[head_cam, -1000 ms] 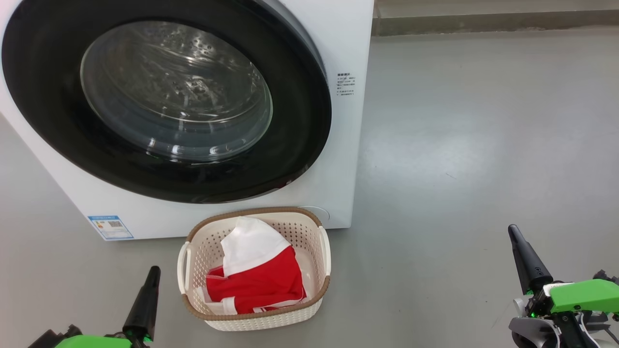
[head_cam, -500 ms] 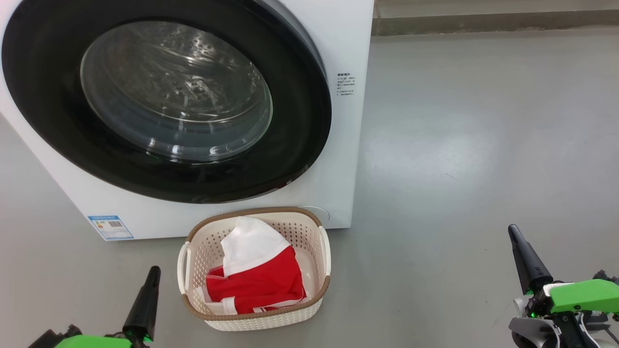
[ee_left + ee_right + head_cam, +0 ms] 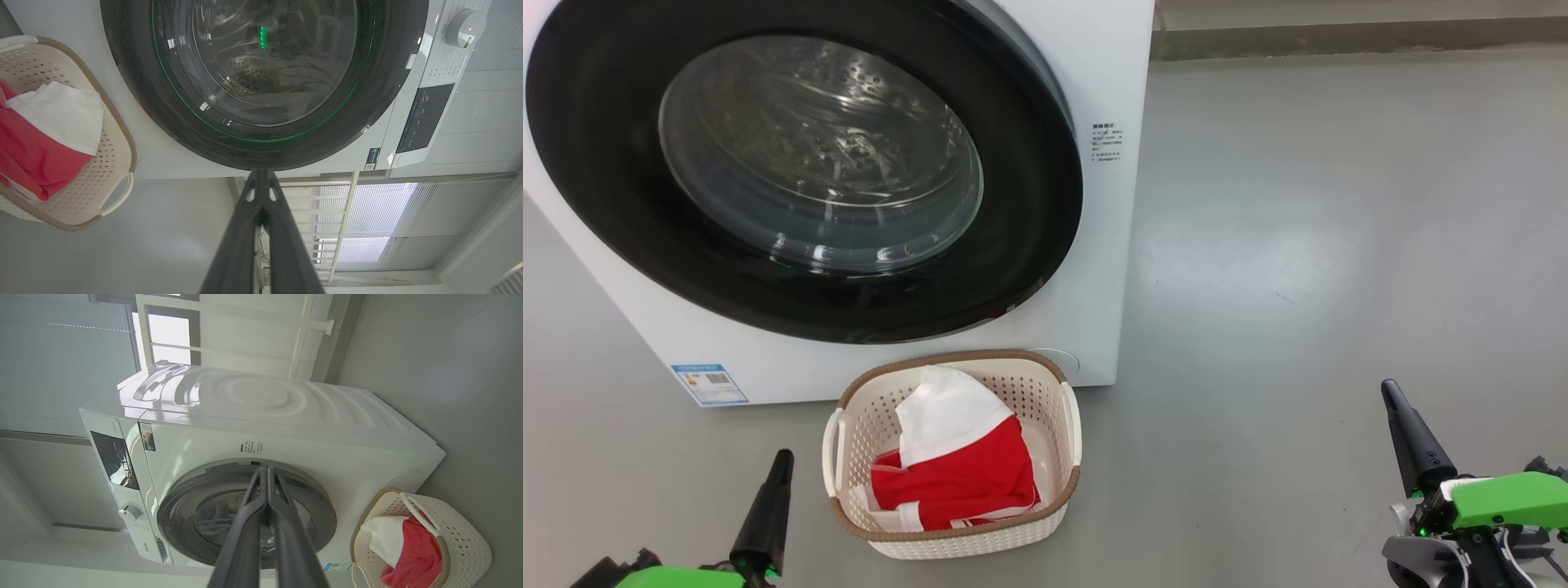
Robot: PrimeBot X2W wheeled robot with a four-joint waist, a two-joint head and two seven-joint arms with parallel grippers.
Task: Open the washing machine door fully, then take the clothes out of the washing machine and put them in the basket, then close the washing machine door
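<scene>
- Blue sticker (image 3: pixel 711 384) is sitting on the lower left of the washing machine (image 3: pixel 1107 65) front, just above the floor.
- Left gripper (image 3: pixel 781 461) is showing at the lower left of the head view, its fingers pressed together, gripping nothing and pointing up toward the machine. It is hanging over the floor left of the basket, apart from it.
- In the left wrist view the left gripper (image 3: pixel 261 173) is aiming at the lower rim of the door, with its tip clear of the door.
- Washing machine door (image 3: pixel 1029 204) is looking shut against the machine front. The steel drum is showing through the glass window (image 3: pixel 821 155).
- Basket (image 3: pixel 964 543) is standing on the floor just in front of the machine, below the door's lower right.
- Clothes (image 3: pixel 964 474) are lying inside the basket, red fabric low and a white part folded on top.
- Small printed label (image 3: pixel 1107 143) is sitting on the white front, right of the door.
- Grey floor (image 3: pixel 1339 245) is stretching out right of the machine.
- Right gripper (image 3: pixel 1387 390) is hanging at the lower right, well apart from the basket, its fingers together and holding nothing.
- In the right wrist view the right gripper (image 3: pixel 267 469) is pointing at the top of the door.
</scene>
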